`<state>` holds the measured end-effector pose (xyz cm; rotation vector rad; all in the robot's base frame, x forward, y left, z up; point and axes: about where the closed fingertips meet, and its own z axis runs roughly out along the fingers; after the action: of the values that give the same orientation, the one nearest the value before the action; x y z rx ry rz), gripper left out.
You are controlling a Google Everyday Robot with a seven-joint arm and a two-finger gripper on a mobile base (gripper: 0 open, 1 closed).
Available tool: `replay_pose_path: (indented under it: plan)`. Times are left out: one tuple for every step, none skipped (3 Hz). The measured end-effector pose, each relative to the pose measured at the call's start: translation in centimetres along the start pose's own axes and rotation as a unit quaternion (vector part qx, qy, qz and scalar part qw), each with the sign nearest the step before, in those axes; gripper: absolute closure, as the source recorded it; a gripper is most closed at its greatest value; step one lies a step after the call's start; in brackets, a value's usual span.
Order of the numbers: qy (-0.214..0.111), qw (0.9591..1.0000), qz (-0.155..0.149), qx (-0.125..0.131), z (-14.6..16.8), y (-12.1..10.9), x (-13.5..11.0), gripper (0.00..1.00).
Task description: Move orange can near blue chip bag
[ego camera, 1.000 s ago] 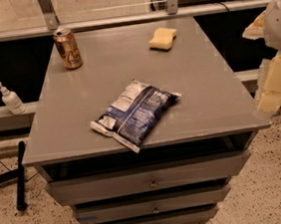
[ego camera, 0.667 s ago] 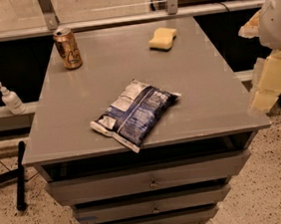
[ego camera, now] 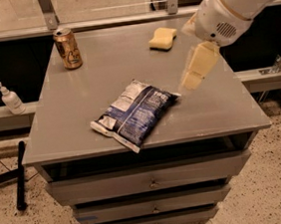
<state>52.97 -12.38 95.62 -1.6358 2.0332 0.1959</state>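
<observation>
The orange can [ego camera: 67,47] stands upright at the far left corner of the grey table [ego camera: 101,73]. The blue chip bag [ego camera: 133,113] lies flat near the table's front middle, its white panel facing up. My gripper [ego camera: 191,81] hangs from the white arm [ego camera: 225,10] coming in from the upper right. It is above the table just right of the bag's far end and far from the can. It holds nothing that I can see.
A yellow sponge [ego camera: 162,37] lies at the table's far right. Drawers [ego camera: 150,183] sit below the tabletop. A pump bottle [ego camera: 10,99] stands on a ledge to the left, and a black rod [ego camera: 19,176] leans on the floor.
My arm and gripper have swung in from the right edge of the table to above it, close to the bag. The can, bag and sponge have not moved.
</observation>
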Motion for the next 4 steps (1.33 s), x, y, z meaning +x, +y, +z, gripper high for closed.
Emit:
replay_pose_path:
  plan:
    - [-0.087, 0.9961, -0.008, -0.01, 5.1, -2.2, -4.8, 0.0]
    - [-0.161, 0.9869, 0.0, -0.008, 8.6, -3.7, -8.5, 0.0]
    - [-0.25, 0.9681, 0.024, -0.001, 11.2, -5.4, -13.5, 0.0]
    - [-0.271, 0.9617, 0.034, 0.023, 11.1, -6.7, -14.8, 0.0]
